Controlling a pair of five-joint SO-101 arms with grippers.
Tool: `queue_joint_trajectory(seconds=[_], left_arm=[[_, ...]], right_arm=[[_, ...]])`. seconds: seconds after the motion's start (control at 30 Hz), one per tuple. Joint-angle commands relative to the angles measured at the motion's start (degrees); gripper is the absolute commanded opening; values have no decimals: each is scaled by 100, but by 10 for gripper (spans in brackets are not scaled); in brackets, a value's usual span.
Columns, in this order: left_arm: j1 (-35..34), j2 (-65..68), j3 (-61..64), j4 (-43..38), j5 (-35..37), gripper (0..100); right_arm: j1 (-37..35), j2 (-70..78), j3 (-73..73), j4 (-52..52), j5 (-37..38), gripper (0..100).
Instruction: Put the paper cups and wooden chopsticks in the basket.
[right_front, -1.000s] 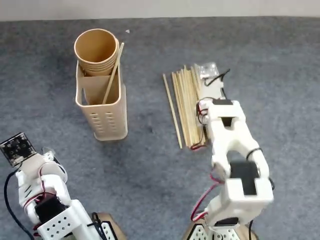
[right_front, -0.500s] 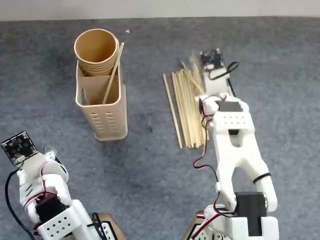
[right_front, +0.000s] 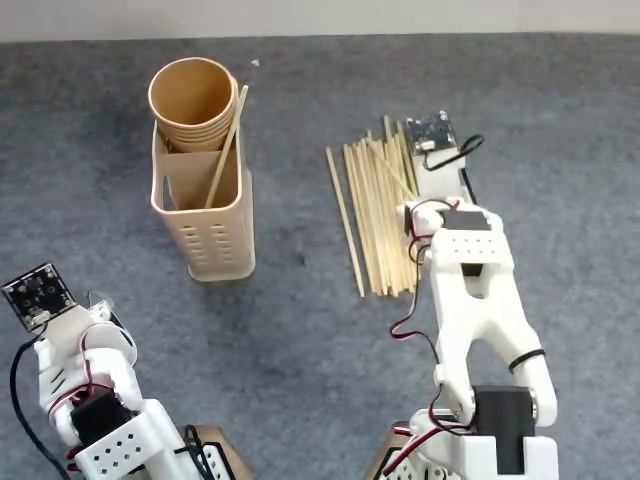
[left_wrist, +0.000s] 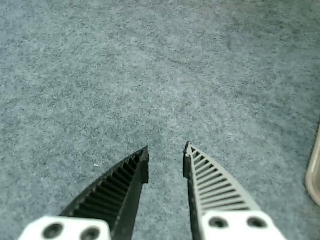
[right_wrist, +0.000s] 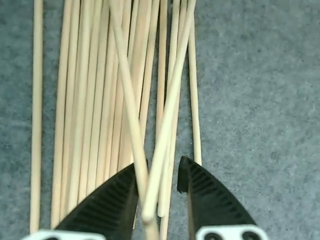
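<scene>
Pale wooden chopsticks (right_front: 375, 215) lie fanned centre-right; right gripper (right_wrist: 157, 172) straddles two crossed sticks, jaws narrowly apart. Best bet: pinch squarely, lift clear before swinging to beige slotted basket (right_front: 205, 235), upper left.

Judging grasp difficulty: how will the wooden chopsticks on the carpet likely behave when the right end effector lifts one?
Probably stiff and light: the wooden chopsticks are thin, straight sticks. Packed side by side, several may come up together. Two lie crossed between the jaws of the right end effector, so one might pivot or slip.
</scene>
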Motion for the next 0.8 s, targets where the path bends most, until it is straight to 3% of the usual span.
queue_joint_trajectory(seconds=[0.0, 0.23, 0.5, 0.57, 0.67, 0.77], left_arm=[[84, -48, 75, -88, 44, 139], [92, -48, 75, -88, 44, 139], [92, -48, 75, -88, 44, 139], [92, -48, 75, -88, 44, 139], [92, -48, 75, -88, 44, 139], [92, -48, 75, -88, 44, 139]], right_arm=[[84, 215, -92, -66, 62, 113], [163, 2255, -1341, -171, 26, 178], [233, 2888, -2035, -92, 44, 187], [233, 3108, -2044, -92, 53, 159], [233, 3398, -2053, -92, 53, 6], [233, 3442, -2053, -66, 53, 6]])
